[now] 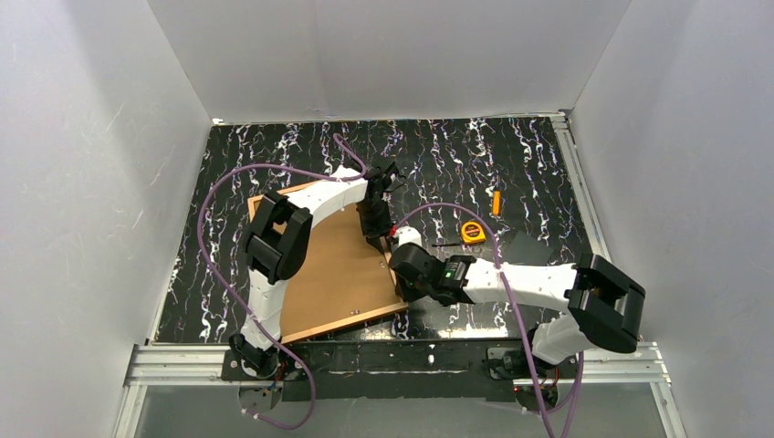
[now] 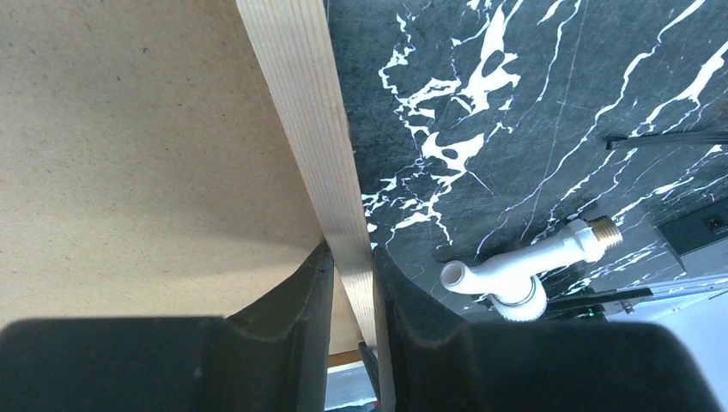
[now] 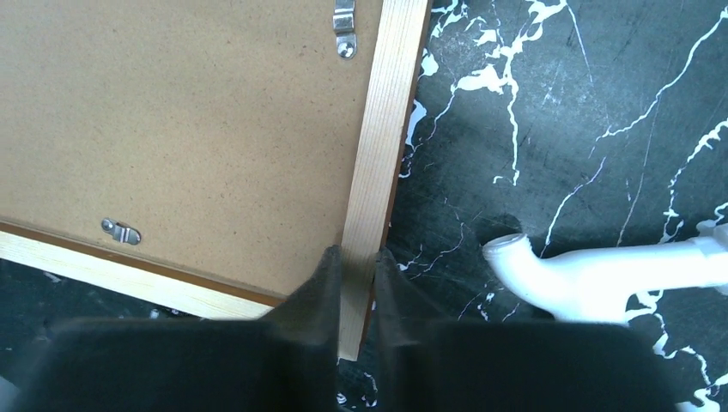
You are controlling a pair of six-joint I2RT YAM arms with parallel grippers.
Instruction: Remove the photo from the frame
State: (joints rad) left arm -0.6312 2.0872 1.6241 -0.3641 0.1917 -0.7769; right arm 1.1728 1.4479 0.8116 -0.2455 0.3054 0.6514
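Frame point(image 1: 338, 265) rail between jaws of left gripper point(image 2: 352, 257) and right gripper point(image 3: 357, 256)

frame point(image 1: 338, 274) flat on tabletop point(image 1: 456, 151), back up; tape measure point(image 1: 473, 232) at its 3 o'clock, small stick point(image 1: 496, 203) at 2 o'clock beyond.

The right gripper point(image 3: 357, 266) pinched the pale side rail of the frame point(image 3: 382, 146) near its corner, one finger on each side. Two metal clips point(image 3: 344, 27) sat on the frame's tan backing board point(image 3: 189, 129). A white pipe fitting point(image 3: 584, 273) lay on the marbled table point(image 3: 558, 129) beside the frame, clear of its rail.
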